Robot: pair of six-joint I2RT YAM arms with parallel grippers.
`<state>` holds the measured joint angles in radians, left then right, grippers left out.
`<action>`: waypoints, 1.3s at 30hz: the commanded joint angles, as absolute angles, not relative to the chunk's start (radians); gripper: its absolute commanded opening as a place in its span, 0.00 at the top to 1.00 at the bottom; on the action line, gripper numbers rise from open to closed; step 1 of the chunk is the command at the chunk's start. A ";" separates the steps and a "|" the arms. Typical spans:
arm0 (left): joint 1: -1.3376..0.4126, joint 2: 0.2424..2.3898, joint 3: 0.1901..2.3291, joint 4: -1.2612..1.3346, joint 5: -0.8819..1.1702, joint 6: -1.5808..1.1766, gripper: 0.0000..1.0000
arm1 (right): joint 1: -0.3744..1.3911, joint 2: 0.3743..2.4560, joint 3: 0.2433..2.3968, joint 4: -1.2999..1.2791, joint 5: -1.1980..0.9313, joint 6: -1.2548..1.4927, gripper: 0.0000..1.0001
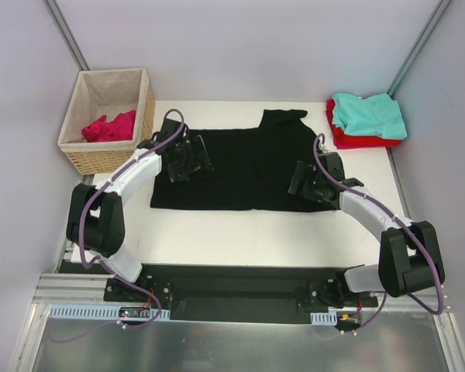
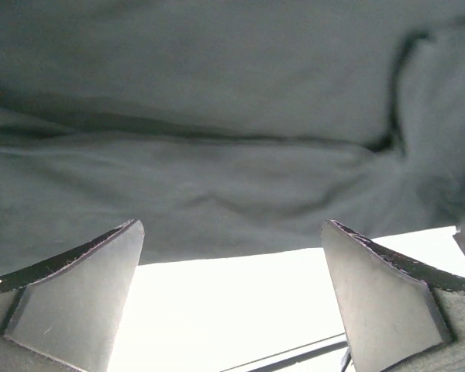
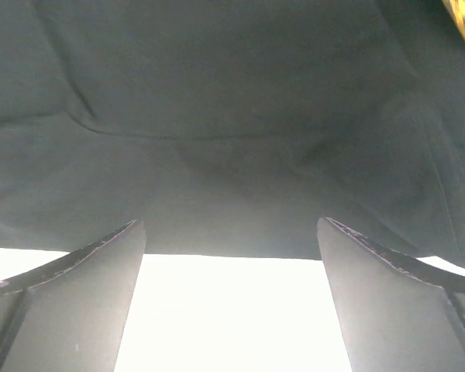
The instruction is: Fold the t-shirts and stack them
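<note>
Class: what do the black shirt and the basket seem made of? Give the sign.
Black shirt: soft matte cloth, probably knit; it lies limp and creased. Basket: woven wicker, apparently, lined with beige fabric; the weave shows on its front wall.

Even overhead light, wrist views overexposed, soft

Left end effector (image 1: 191, 159) and right end effector (image 1: 303, 181) gape wide.

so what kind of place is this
Most likely a robot lab cell: a white table boxed in by plain panel walls, two arms bolted to a black base plate, and staged laundry, a black t-shirt and a wicker basket.
</note>
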<state>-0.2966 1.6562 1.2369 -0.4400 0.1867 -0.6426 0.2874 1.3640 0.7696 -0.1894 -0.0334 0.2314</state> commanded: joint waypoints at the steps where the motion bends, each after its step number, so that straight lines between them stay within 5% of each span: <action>1: -0.324 1.557 1.117 -0.293 0.248 -0.606 0.01 | 0.296 1.400 0.882 -0.146 -0.109 0.201 0.04; 14: -0.324 1.442 0.921 -0.216 0.187 -0.604 0.01 | 0.301 1.626 0.951 -0.081 -0.163 0.253 0.04; 39: -0.324 1.660 0.902 -0.166 -0.024 -0.681 0.01 | 0.285 1.554 0.835 -0.090 -0.066 0.209 0.04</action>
